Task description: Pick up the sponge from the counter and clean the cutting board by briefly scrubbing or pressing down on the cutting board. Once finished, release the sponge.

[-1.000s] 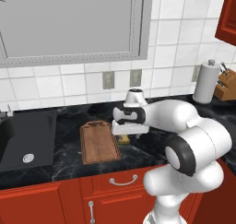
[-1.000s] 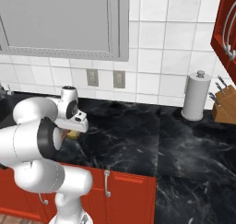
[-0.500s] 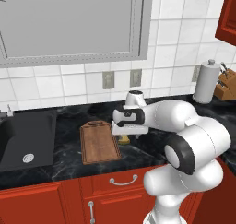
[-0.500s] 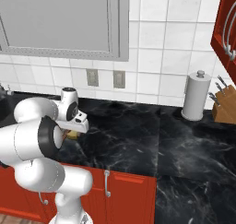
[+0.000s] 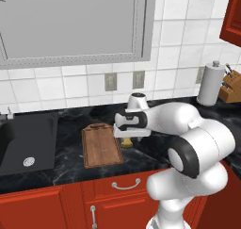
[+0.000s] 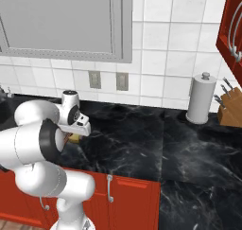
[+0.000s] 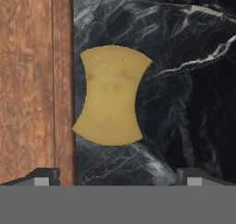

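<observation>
White square tiles back a glossy black counter with faint white veining, set over red cabinets with curved metal handles; a grey framed window sits above two wall outlets; a black sink basin is sunk at the left; a white paper-towel roll and a wooden knife block stand far right. On the stone lies the brown cutting board, grain running lengthwise, darker raised rim, rounded handle end toward the wall. Just beside its right edge, on bare counter, rests the sponge, a matte yellow block with pinched, concave long sides, its lower corner touching the board's rim. Above it hangs the gripper, fingers spread wide apart, nothing between them. No writing is legible anywhere.
</observation>
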You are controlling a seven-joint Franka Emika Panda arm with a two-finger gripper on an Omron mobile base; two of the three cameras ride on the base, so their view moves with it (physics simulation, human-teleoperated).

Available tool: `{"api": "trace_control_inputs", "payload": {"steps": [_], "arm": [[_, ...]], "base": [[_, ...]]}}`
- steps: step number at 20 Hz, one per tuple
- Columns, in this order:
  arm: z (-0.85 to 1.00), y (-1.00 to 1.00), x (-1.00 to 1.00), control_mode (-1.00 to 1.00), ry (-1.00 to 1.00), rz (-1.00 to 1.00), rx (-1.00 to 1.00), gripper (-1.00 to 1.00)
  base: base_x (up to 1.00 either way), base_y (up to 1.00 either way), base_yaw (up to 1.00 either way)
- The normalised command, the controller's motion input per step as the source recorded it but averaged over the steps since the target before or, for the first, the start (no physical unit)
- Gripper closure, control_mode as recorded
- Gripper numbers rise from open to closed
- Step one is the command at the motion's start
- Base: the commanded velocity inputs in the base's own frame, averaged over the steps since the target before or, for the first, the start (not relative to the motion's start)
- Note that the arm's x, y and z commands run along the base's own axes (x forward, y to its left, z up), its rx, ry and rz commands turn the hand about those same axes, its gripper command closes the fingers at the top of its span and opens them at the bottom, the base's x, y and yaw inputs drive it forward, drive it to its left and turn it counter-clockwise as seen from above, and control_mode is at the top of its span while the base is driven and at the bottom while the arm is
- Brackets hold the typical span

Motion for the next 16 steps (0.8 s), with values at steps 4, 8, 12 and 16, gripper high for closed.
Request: {"api": "trace_control_inputs", "payload": {"steps": [4,8,12,16], "arm": [[-0.03,0.06,0.13,-1.00,0.00,0.00,0.00,-1.00],[-0.08,0.04,0.12,-1.00,0.00,0.00,0.00,-1.00],[-0.10,0.01,0.13,-1.00,0.00,0.00,0.00,-1.00],[-0.09,0.00,0.13,-1.00,0.00,0.00,0.00,-1.00]], "base": [[0.00,0.00,0.00],[0.00,0.00,0.00],[0.00,0.00,0.00],[0.00,0.00,0.00]]}}
